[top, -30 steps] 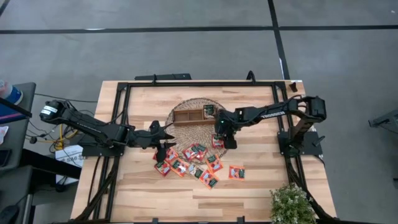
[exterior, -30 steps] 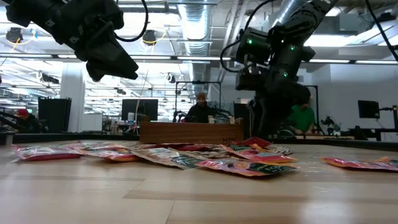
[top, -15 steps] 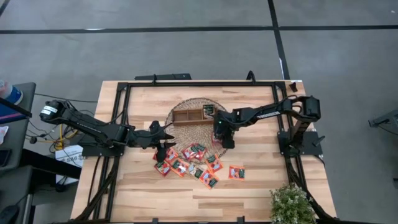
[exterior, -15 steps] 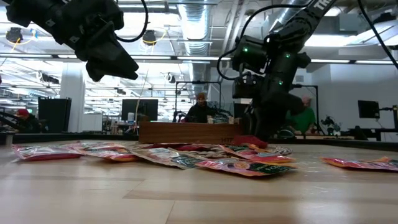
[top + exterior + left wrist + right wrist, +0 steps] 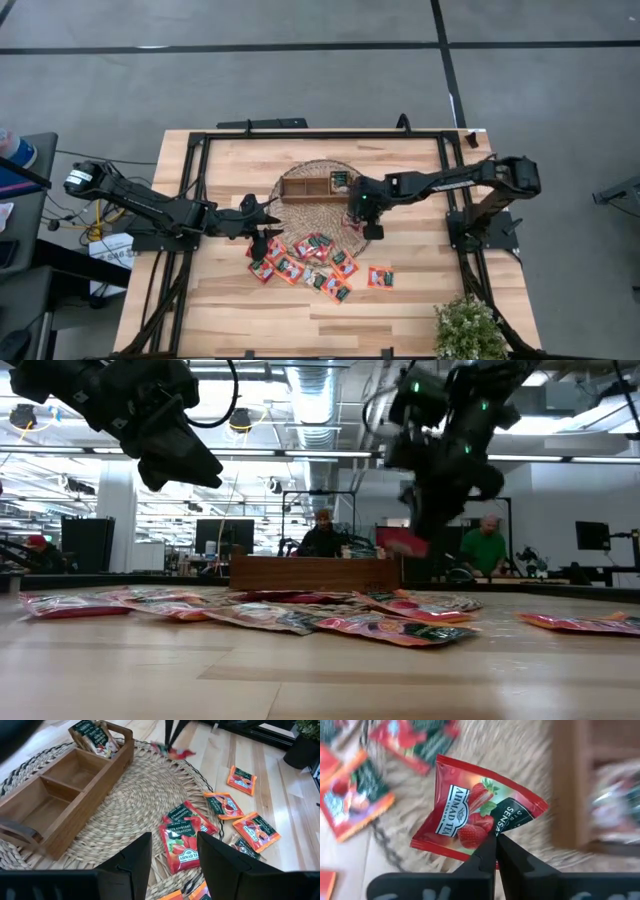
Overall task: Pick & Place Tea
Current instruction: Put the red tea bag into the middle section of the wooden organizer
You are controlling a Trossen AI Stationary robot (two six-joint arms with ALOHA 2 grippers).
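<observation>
Several red-orange tea sachets (image 5: 310,262) lie flat on the table in front of the round woven mat (image 5: 322,208). Some of them overlap the mat's near edge. The wooden tray (image 5: 305,186) sits on the mat, with sachets (image 5: 92,735) in one end compartment. My right gripper (image 5: 368,228) is shut on one sachet (image 5: 470,815), raised over the mat's near right part. My left gripper (image 5: 175,855) hovers open, above the table at the pile's left end, with nothing between its fingers. My right gripper pinches the sachet at one edge (image 5: 490,839), between its two fingertips. The fingers slant down from above. The sachet is lifted clear of the mat and sits tilted (image 5: 402,542), with most of it sticking out beyond the fingertips.
A black frame rail (image 5: 320,135) runs around the table top. A potted plant (image 5: 468,330) stands at the near right corner. In the low view, people (image 5: 322,535) sit in the room beyond the table. Bare wood lies along the near edge (image 5: 300,320).
My right gripper has shut on a sachet at the mat's near right edge. It has then risen with it and shifted a little toward the table's right. That sachet now hangs clear of the mat. My left gripper has kept still.
</observation>
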